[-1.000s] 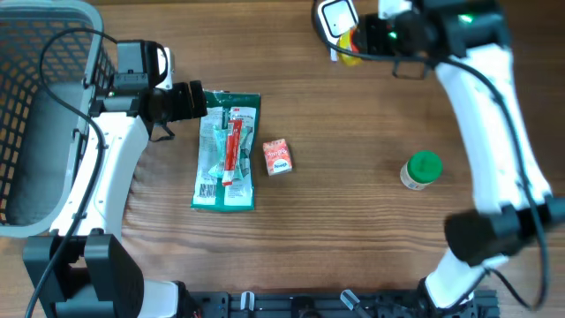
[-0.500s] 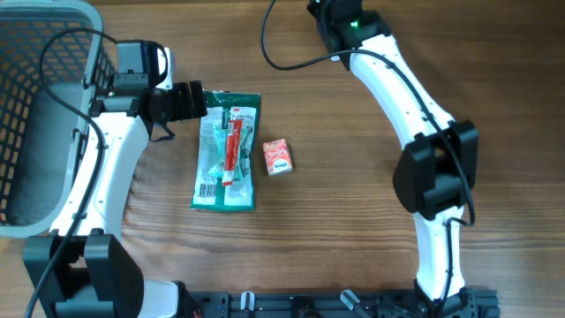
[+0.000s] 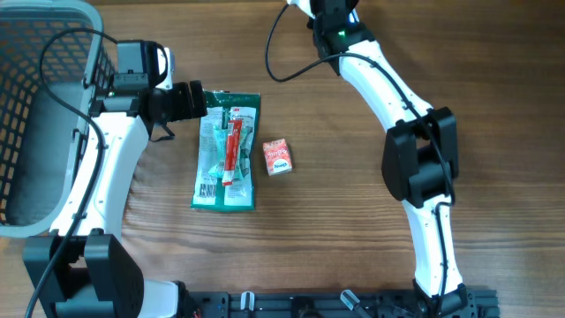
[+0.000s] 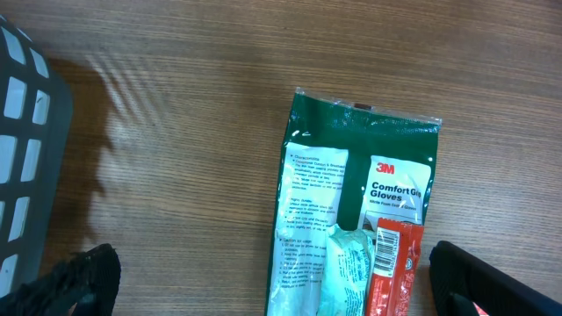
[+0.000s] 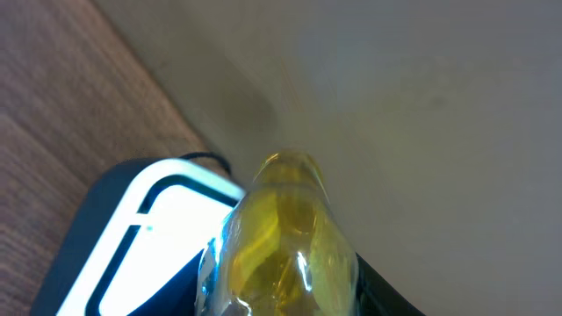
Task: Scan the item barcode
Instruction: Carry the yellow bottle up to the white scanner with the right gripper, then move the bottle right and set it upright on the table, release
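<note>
**Yellow bottle up at the scanner, gloves pack flat on the table**

Starting far left with the grey mesh basket (image 3: 26, 132), off to the outer side of the left gripper (image 4: 285, 294). Gaping at full width there, gripping nothing, hovering right over the top end of a green gloves pack (image 4: 360, 219) lying flat on the wooden table (image 4: 193, 132). Readable on the pack's white panel: "3M" and "Comfort G… Gloves", with the middle word cut short. Fine print on the panel alongside, too small to make out. Just past the pack, further from that gripper, a small red-and-white box (image 3: 277, 156), lettering unreadable. Over now to the right arm (image 3: 388, 88), stretched to the far edge of the table. Right gripper (image 5: 279, 298) closed partway around a yellow bottle (image 5: 277, 228), holding it close beside the scanner (image 5: 145, 233) and its lit white window. Any print on the bottle impossible to make out.
</note>
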